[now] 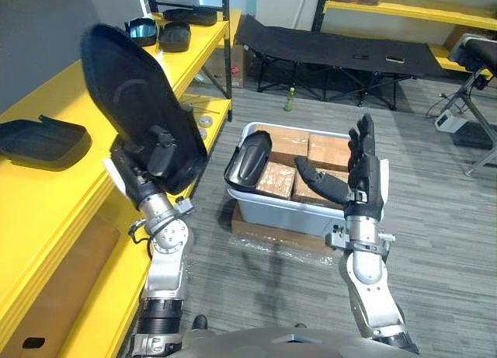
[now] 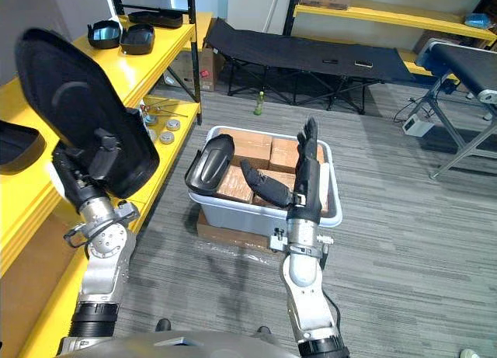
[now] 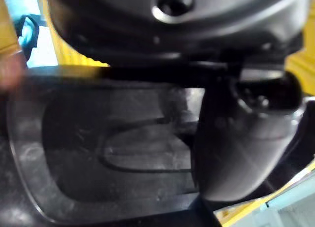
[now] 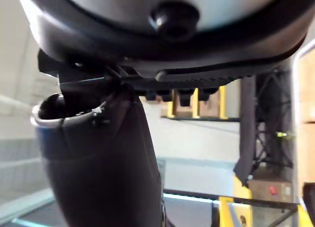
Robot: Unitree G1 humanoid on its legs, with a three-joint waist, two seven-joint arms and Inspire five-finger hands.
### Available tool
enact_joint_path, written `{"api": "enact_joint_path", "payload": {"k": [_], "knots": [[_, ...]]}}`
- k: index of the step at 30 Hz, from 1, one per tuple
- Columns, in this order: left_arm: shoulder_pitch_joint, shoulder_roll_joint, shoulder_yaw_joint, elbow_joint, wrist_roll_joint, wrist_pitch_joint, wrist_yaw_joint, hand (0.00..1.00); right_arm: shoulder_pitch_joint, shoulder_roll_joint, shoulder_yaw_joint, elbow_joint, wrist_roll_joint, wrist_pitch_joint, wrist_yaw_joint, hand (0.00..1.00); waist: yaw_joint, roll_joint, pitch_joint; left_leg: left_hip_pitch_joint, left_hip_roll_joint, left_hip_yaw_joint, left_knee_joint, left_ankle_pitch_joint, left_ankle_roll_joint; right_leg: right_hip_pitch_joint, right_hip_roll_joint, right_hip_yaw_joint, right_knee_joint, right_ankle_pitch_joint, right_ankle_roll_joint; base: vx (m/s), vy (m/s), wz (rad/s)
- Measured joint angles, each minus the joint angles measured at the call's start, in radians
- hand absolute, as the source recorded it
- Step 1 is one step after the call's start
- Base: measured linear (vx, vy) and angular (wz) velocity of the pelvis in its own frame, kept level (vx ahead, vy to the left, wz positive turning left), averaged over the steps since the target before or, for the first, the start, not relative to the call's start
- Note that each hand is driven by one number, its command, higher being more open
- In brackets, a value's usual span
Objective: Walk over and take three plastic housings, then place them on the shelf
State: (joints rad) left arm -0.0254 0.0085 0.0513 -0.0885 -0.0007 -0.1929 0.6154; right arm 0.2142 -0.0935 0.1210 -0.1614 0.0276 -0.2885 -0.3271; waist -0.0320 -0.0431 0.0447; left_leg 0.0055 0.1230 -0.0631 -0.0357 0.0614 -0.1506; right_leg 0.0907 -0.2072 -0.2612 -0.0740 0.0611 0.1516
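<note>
Your left robot hand [image 1: 149, 165] is clenched on the edge of a large black plastic housing [image 1: 136, 102] and holds it raised and tilted above the yellow shelf [image 1: 46, 195]. In the left wrist view, the thumb [image 3: 236, 153] presses on the housing's inner face.

Your right robot hand [image 1: 362, 175] is released, with fingers straight and thumb out, held upright at the near corner of the white bin [image 1: 295, 212]. Just past that hand, the bin holds brown cardboard boxes [image 1: 327, 150] packed side by side. A second black housing [image 1: 248, 159] leans on edge at the end of the bin nearer your left robot hand. The bin sits on a flat wrapped carton [image 1: 268, 235].

On the shelf, another housing [image 1: 40, 137] lies just outside your left robot hand, and more housings [image 1: 175, 36] lie well beyond it. Far past your right robot hand stand a black folding cot [image 1: 334, 51] and a green bottle [image 1: 290, 100].
</note>
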Motion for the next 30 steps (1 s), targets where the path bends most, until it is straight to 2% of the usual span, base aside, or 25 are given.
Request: {"api": "enact_joint_path", "payload": {"k": [1,3,6,8,12,15,16,19,21,24,27,30], "knots": [[0.006,0.000,0.002,-0.003,-0.023,-0.026,-0.022,0.00,0.011,0.006,-0.009,0.000,0.017,0.010,0.006,1.00,0.000,0.001,0.001,0.000,0.000,0.000,0.000,0.000,0.000,0.000,0.000,0.000,0.000,0.000,0.000,0.00,0.000,0.00],[0.085,-0.008,-0.016,-0.096,-0.153,-0.103,-0.144,0.00,0.051,0.026,-0.034,0.004,0.092,0.037,0.046,1.00,-0.003,0.007,0.004,0.000,0.000,0.004,0.001,-0.003,0.000,-0.002,-0.001,0.001,0.002,-0.004,-0.002,0.00,0.000,0.00],[0.153,-0.009,-0.055,-0.181,-0.237,-0.152,-0.244,0.00,0.083,0.027,-0.053,0.010,0.174,0.068,0.109,1.00,-0.001,0.017,0.007,-0.002,0.000,0.004,0.007,-0.008,0.001,-0.001,-0.001,0.001,0.003,-0.006,-0.002,0.00,0.000,0.00],[0.189,-0.008,-0.066,-0.213,-0.277,-0.175,-0.320,0.00,0.093,0.013,-0.061,0.029,0.194,0.104,0.199,1.00,-0.003,0.035,0.004,-0.003,0.000,0.004,0.017,-0.013,0.000,0.001,-0.001,0.002,0.004,-0.006,-0.002,0.00,0.000,0.00],[0.250,-0.004,-0.036,-0.245,-0.313,-0.183,-0.427,0.00,0.082,0.000,-0.059,0.045,0.272,0.106,0.268,1.00,0.008,0.058,0.001,-0.011,0.000,-0.007,0.018,-0.013,0.000,0.004,0.000,-0.010,0.003,-0.009,-0.003,-0.02,-0.001,0.07],[0.273,0.004,-0.002,-0.273,-0.316,-0.183,-0.464,0.00,0.054,-0.013,-0.055,0.046,0.272,0.109,0.283,1.00,0.020,0.059,0.001,-0.036,-0.005,-0.039,0.032,-0.013,0.000,0.005,0.000,-0.040,0.003,-0.010,-0.003,-0.02,-0.005,0.29],[0.274,0.004,0.018,-0.282,-0.316,-0.182,-0.479,0.00,0.030,-0.025,-0.052,0.055,0.253,0.125,0.282,1.00,0.039,0.059,0.002,-0.038,-0.008,-0.054,0.032,-0.011,0.000,0.012,0.000,-0.052,0.003,-0.009,-0.002,-0.01,-0.001,0.30],[0.295,0.006,0.064,-0.331,-0.326,-0.183,-0.494,0.00,-0.048,-0.033,-0.011,0.112,0.212,0.148,0.276,1.00,0.066,0.059,0.003,-0.040,-0.013,-0.097,0.033,-0.007,-0.001,0.041,0.000,-0.100,0.003,-0.021,0.001,0.00,-0.020,0.49],[0.322,0.006,0.092,-0.384,-0.333,-0.184,-0.518,0.00,-0.083,-0.038,0.019,0.129,0.209,0.162,0.273,1.00,0.103,0.060,0.003,-0.056,-0.020,-0.136,0.033,-0.001,-0.003,0.052,0.002,-0.140,0.003,-0.028,0.002,0.00,-0.029,0.49],[0.362,0.006,0.131,-0.414,-0.362,-0.213,-0.569,0.00,-0.122,-0.037,0.068,0.150,0.162,0.174,0.275,1.00,0.143,0.058,0.005,-0.070,-0.028,-0.166,0.032,0.004,-0.003,0.060,0.001,-0.171,0.002,-0.030,0.003,0.02,-0.012,0.34],[0.392,0.005,0.154,-0.415,-0.397,-0.221,-0.617,0.00,-0.151,-0.034,0.087,0.164,0.142,0.175,0.280,1.00,0.163,0.051,0.007,-0.070,-0.032,-0.180,0.032,0.004,-0.003,0.068,0.000,-0.184,0.002,-0.034,0.003,0.02,-0.005,0.15],[0.414,0.005,0.157,-0.415,-0.397,-0.221,-0.654,0.00,-0.164,-0.033,0.087,0.164,0.142,0.175,0.291,1.00,0.165,0.045,0.010,-0.072,-0.032,-0.186,0.033,0.005,-0.004,0.069,0.001,-0.190,0.005,-0.038,0.000,0.00,-0.002,0.05]]}}
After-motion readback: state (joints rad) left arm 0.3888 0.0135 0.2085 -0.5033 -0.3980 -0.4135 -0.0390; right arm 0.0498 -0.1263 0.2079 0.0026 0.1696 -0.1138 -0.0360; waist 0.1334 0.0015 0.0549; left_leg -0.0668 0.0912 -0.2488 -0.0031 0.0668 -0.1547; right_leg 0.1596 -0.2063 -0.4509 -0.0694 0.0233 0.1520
